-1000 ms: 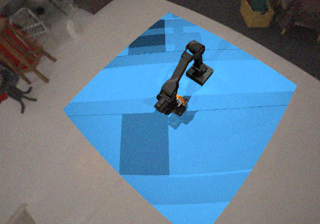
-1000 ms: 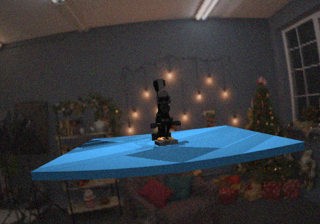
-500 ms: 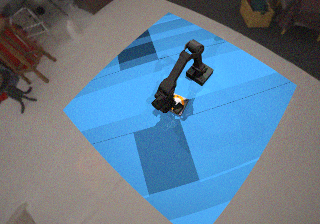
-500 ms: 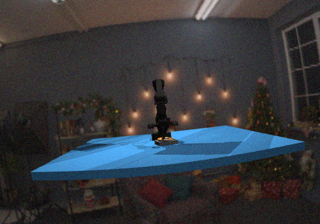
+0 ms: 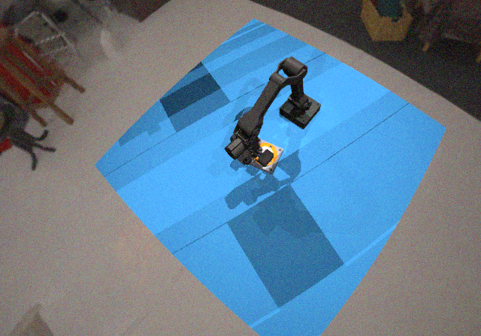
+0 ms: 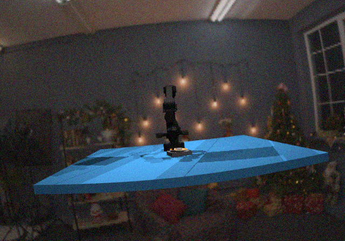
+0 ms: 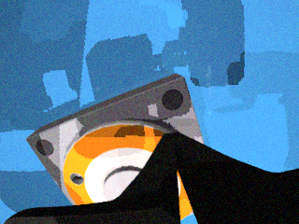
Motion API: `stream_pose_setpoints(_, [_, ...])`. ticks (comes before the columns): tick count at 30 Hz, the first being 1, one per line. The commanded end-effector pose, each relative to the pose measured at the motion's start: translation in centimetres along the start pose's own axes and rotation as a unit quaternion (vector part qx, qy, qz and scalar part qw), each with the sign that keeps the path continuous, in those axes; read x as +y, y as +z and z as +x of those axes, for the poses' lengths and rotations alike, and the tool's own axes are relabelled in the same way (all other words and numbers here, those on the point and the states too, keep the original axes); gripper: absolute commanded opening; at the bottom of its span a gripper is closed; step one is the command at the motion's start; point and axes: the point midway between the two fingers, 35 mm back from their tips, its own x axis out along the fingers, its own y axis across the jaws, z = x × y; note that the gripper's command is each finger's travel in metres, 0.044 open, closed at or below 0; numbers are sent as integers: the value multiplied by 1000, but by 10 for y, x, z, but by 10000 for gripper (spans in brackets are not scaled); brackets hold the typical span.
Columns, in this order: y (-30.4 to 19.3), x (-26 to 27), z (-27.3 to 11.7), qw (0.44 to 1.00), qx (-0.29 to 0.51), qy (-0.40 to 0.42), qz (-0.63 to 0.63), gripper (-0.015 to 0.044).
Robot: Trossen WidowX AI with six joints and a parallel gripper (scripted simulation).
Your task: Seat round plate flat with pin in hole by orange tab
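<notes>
The round plate (image 5: 274, 154) (image 7: 89, 147), orange with a white inner ring, lies on the square grey base (image 5: 275, 164) (image 6: 181, 153) (image 7: 133, 104). In the wrist view a small round hole (image 7: 77, 178) shows in the orange ring at the left; whether the pin is inside it I cannot tell. The orange tab cannot be made out, and the plate's tilt is too small to judge. My gripper (image 7: 171, 140) is shut with nothing between its fingers. Its tips appear over the plate's edge and hide part of the plate; contact cannot be told.
The base stands on the blue table (image 5: 349, 192) (image 6: 133, 171). The arm's own foot (image 5: 300, 111) stands beyond it in the top view. Dark holes show at the base's corners. Patchy shadows cross the table.
</notes>
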Motion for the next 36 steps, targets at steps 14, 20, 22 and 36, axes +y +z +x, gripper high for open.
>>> stream_pose_setpoints(14, [-16, -12, 0, 1000, 6, -3, -1, 0])
stream_pose_setpoints(20, [-19, -15, 1, 1000, 6, -3, -1, 0])
stream_pose_setpoints(22, [-20, -15, 2, 1000, 6, -3, -1, 0])
stream_pose_setpoints(36, [-21, -13, -35, 1000, 6, -1, 0, 0])
